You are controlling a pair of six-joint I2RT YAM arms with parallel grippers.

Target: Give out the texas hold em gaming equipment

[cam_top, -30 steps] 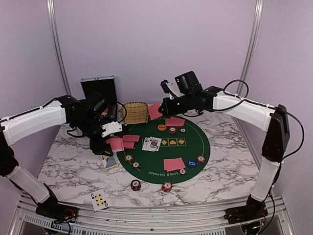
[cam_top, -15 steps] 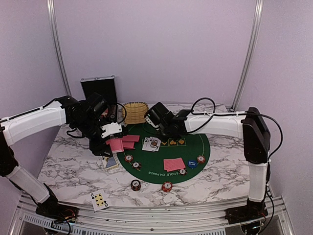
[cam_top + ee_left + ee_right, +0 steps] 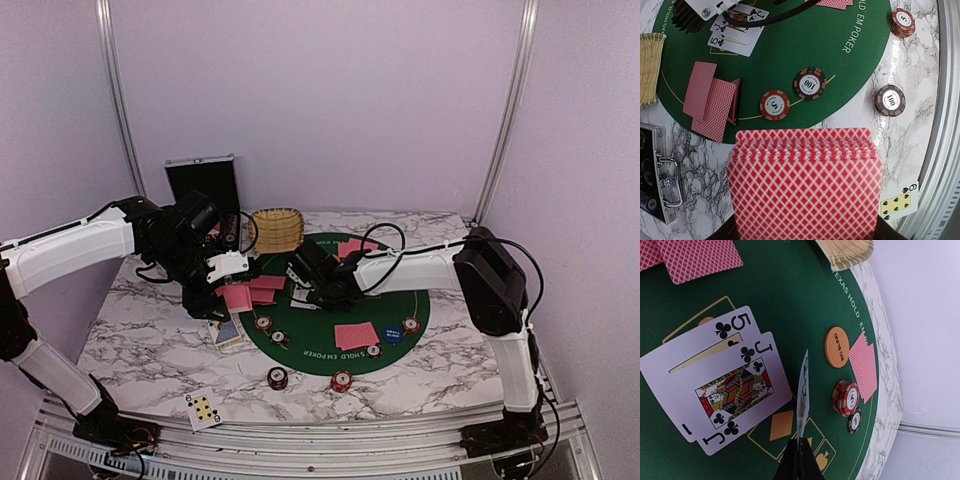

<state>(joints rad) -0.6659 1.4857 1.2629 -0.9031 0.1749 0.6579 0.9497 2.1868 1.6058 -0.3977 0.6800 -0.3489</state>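
Swung inward since a second ago, the right arm [image 3: 430, 265] hangs over the green poker mat [image 3: 405, 290]. The left gripper [image 3: 228, 275] clamps the red-backed deck [image 3: 805, 185] beside the mat. The right gripper [image 3: 799, 455] pinches one card [image 3: 803, 390] edge-on beside the face-up jack [image 3: 735, 390]. Released tilted, the card could cover the jack.

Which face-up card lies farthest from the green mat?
The six of spades, on the marble table near its front edge. The five of clubs and jack of clubs lie on the mat; another face-up card sits beside its left rim.
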